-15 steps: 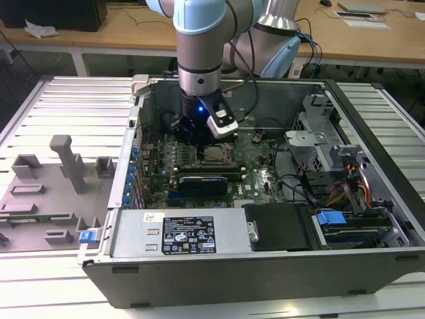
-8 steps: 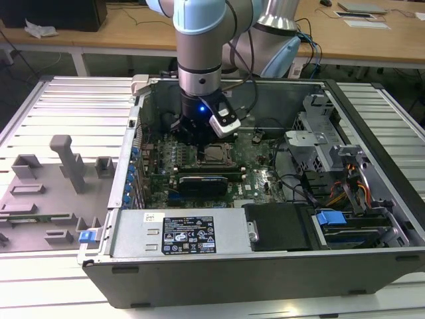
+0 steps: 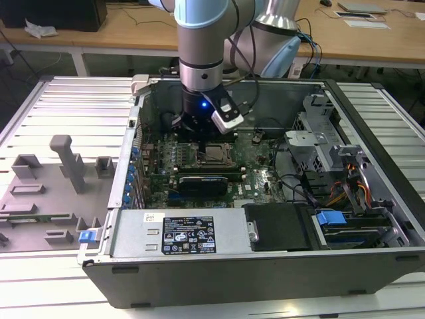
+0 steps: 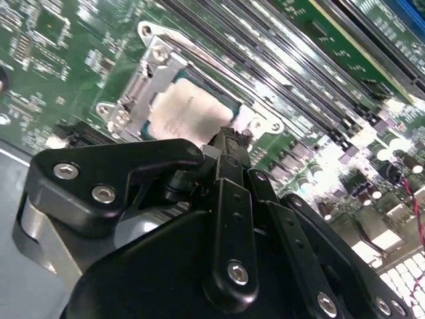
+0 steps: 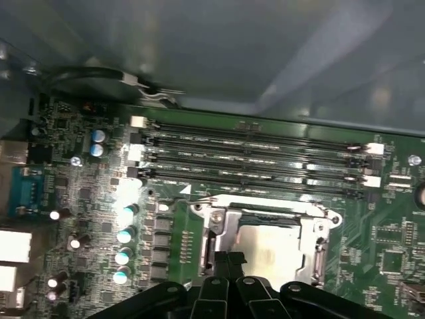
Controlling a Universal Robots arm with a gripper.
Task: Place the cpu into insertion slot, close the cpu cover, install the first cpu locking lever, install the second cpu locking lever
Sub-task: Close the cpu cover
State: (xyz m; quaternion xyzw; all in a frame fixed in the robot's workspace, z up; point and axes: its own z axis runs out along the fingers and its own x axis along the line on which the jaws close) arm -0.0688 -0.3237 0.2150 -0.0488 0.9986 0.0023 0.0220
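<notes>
Silver-grey chip (image 5: 269,244) lies flat, framed by its lowered metal cover (image 5: 313,246), on the green circuit board (image 5: 86,199). Black gripper (image 5: 228,260), its tips pressed together with nothing between them, sits at one edge of the chip. Touching or just above: cannot tell.
</notes>
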